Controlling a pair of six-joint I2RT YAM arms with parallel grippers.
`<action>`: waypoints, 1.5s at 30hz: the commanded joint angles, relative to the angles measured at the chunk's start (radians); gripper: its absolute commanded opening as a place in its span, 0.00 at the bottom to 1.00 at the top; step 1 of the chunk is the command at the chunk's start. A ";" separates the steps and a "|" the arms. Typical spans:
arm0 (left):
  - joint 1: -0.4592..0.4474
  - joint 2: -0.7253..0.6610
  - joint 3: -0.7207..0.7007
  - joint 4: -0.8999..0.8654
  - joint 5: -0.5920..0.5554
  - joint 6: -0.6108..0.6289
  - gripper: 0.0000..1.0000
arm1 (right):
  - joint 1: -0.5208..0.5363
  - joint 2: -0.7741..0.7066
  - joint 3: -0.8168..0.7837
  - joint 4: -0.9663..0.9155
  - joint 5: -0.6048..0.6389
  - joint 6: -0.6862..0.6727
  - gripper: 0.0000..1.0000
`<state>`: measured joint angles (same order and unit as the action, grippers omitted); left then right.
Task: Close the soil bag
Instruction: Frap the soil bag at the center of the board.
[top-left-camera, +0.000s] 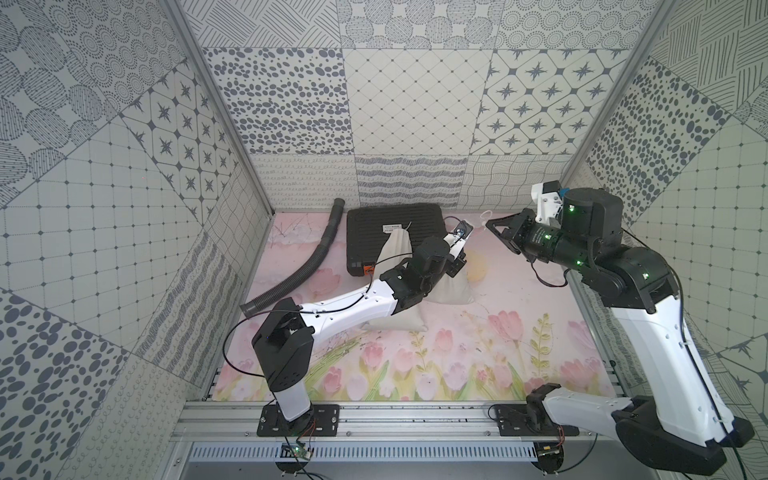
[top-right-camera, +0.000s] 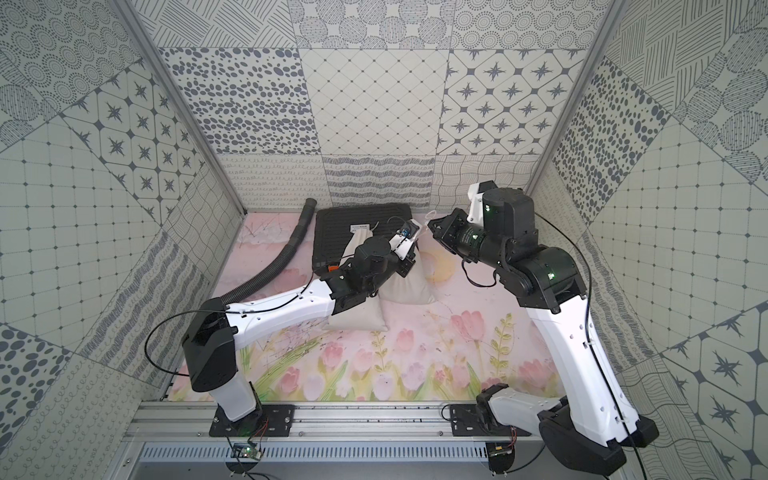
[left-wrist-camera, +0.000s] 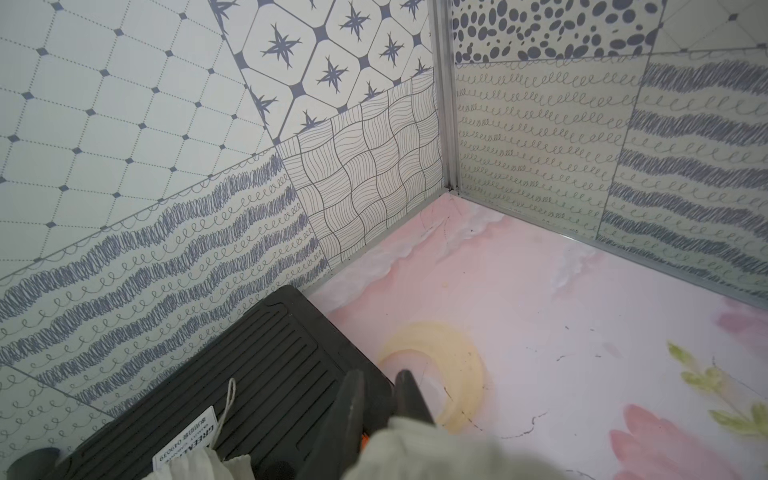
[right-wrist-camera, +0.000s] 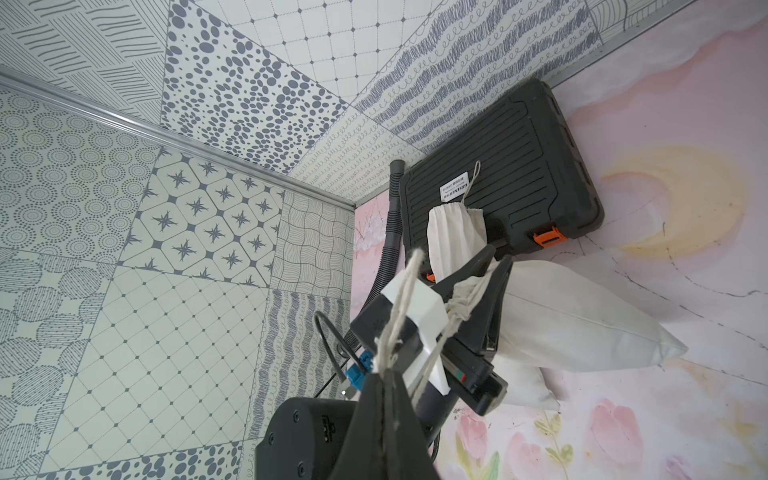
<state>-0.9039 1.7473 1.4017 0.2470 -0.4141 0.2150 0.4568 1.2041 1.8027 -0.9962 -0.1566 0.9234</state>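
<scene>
The soil bag (right-wrist-camera: 561, 320), a cream cloth sack, lies on the flowered mat right of the black case in both top views (top-left-camera: 453, 291) (top-right-camera: 405, 289). Its neck (right-wrist-camera: 463, 297) is bunched together. My left gripper (right-wrist-camera: 500, 253) (left-wrist-camera: 380, 386) is shut around that neck, the cloth (left-wrist-camera: 415, 449) filling the space between its fingers. A pale drawstring (right-wrist-camera: 405, 299) runs from the neck up to my right gripper (right-wrist-camera: 384, 374), which is shut on it. In both top views that gripper (top-left-camera: 494, 227) (top-right-camera: 434, 227) hangs above the mat, right of the bag, with a loop of string (top-left-camera: 485, 216) at its tip.
A second cream cloth bag (top-left-camera: 395, 249) leans on the black ribbed case (top-left-camera: 395, 226) at the back and runs under my left arm. A black corrugated hose (top-left-camera: 299, 270) curves along the left wall. Patterned walls close in three sides.
</scene>
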 joint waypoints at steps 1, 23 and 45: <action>0.030 0.000 -0.030 -0.221 -0.114 -0.001 0.15 | -0.008 -0.072 0.063 0.194 0.004 -0.016 0.00; 0.089 -0.045 -0.121 -0.280 -0.026 -0.053 0.09 | -0.070 -0.008 0.211 0.173 -0.010 -0.041 0.00; 0.090 -0.400 -0.080 -0.447 0.111 -0.139 0.96 | -0.299 0.146 0.310 0.233 -0.211 -0.042 0.00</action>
<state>-0.8253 1.4197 1.3113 -0.0345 -0.2687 0.1032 0.2298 1.3399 2.0468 -0.9207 -0.3393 0.8925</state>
